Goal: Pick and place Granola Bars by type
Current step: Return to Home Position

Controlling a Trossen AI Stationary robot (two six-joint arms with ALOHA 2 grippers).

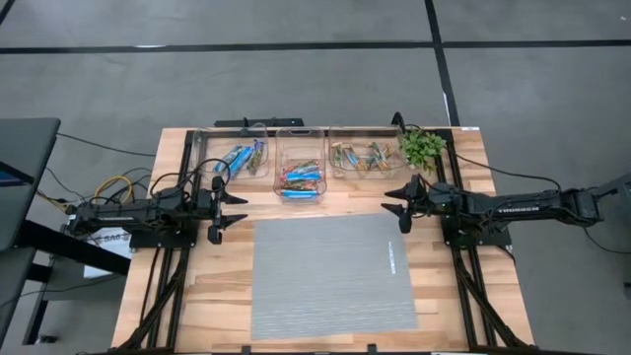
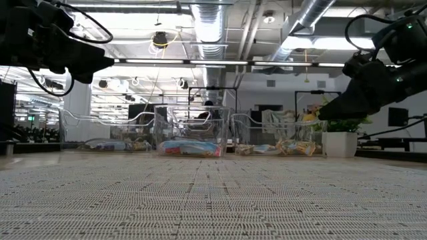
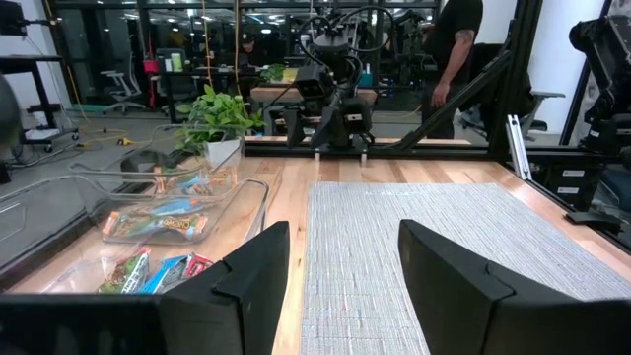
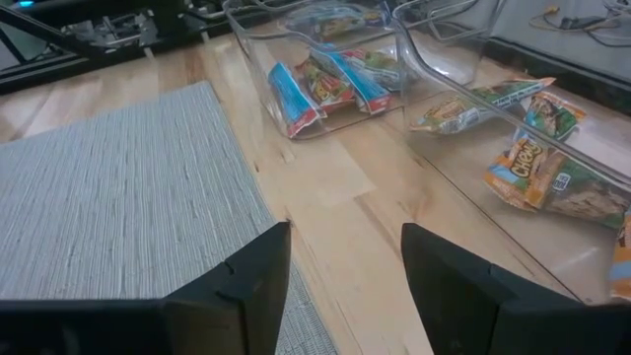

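Note:
The granola bars lie sorted in three clear bins along the table's far edge. Blue-and-white bars (image 1: pixel 241 157) fill the left bin, blue bars with red ends (image 1: pixel 301 178) the middle bin, and green, orange and tan bars (image 1: pixel 360 156) the right bin. In the right wrist view the blue-and-red bars (image 4: pixel 330 84) and the green and tan ones (image 4: pixel 537 148) lie piled at angles in the bins. My left gripper (image 1: pixel 225 209) hovers open left of the grey mat, and my right gripper (image 1: pixel 402 205) hovers open at the mat's right side. Both are empty.
A grey woven mat (image 1: pixel 330 276) covers the table's middle and near part. A small potted plant (image 1: pixel 422 148) stands at the far right corner beside the right bin. Cables lie off the table's left side. People stand in the room beyond.

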